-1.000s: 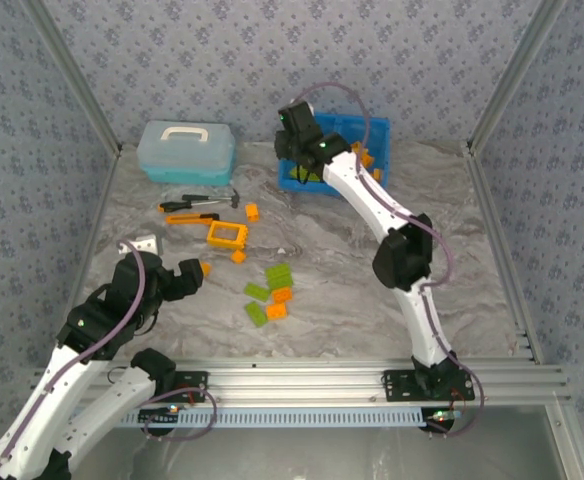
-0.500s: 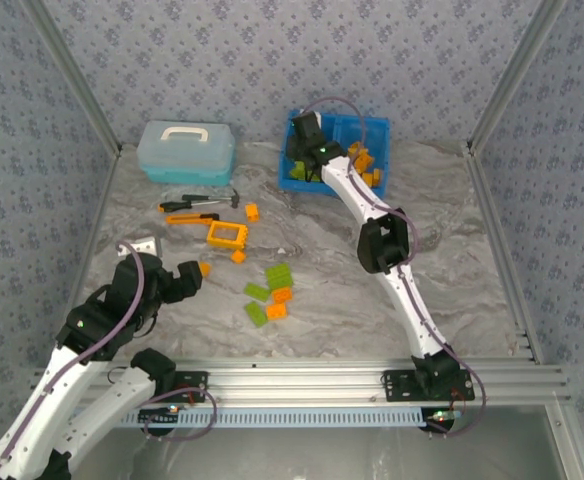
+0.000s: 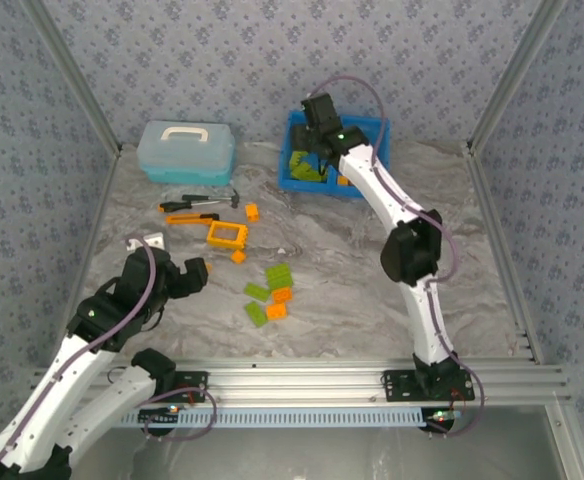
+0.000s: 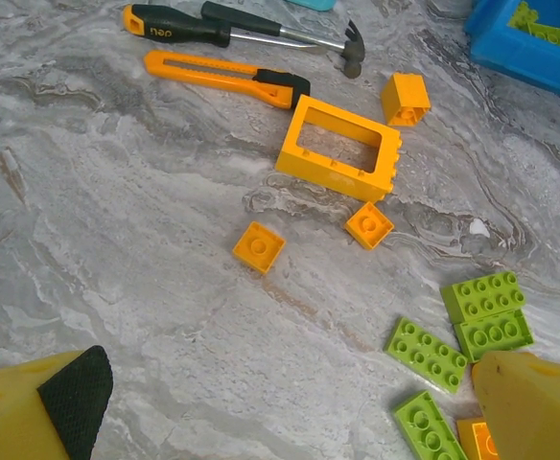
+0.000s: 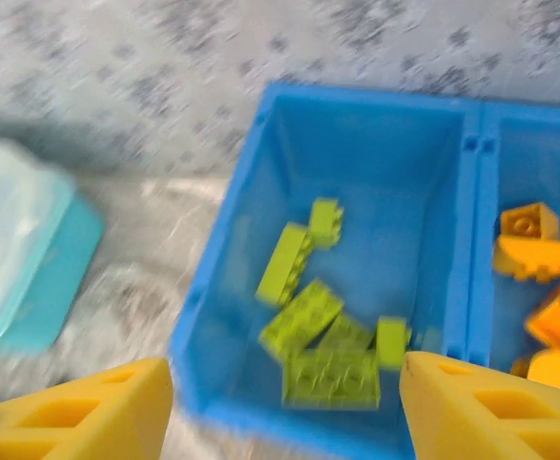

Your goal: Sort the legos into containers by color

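Note:
The blue tray (image 3: 317, 187) stands at the back, and my right gripper (image 3: 322, 140) hovers over its left compartment. In the right wrist view that gripper (image 5: 285, 388) is open with nothing between its fingers. Below it several green legos (image 5: 328, 369) lie in the left compartment, and orange ones (image 5: 539, 259) lie right of the divider (image 5: 472, 249). My left gripper (image 3: 194, 272) is open over the table. Ahead of it (image 4: 294, 426) lie an orange frame piece (image 4: 339, 147), small orange bricks (image 4: 259, 246) and green bricks (image 4: 427, 354). The same loose cluster (image 3: 272, 290) sits mid-table.
A pale blue lidded box (image 3: 186, 150) stands at the back left. A black-handled hammer (image 4: 261, 34) and an orange hand tool (image 4: 222, 77) lie just behind the frame piece. A small white piece (image 3: 142, 243) sits on my left arm. Metal rails edge the table.
My right gripper has opened above the tray's left compartment and drifted slightly right and back. My left arm has shifted only a little.

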`<act>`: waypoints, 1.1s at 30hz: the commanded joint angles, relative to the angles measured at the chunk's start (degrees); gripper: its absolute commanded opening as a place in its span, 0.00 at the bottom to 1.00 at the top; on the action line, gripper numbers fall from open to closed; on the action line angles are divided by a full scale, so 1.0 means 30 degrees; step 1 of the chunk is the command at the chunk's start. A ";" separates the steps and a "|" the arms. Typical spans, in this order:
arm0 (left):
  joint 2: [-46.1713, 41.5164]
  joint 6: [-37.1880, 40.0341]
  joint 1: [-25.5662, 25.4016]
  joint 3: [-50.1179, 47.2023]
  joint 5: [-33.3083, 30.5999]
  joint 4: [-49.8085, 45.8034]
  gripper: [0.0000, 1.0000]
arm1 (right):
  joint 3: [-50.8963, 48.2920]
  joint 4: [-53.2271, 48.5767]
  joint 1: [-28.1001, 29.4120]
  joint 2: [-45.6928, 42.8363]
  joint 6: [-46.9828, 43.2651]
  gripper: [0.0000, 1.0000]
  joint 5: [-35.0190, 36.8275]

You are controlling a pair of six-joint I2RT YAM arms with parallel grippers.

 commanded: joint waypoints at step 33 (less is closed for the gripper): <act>0.0350 0.0408 0.0094 -0.0565 0.0616 0.1270 0.99 | -1.1822 -0.1887 0.8174 -0.0492 0.4300 0.89 -0.0529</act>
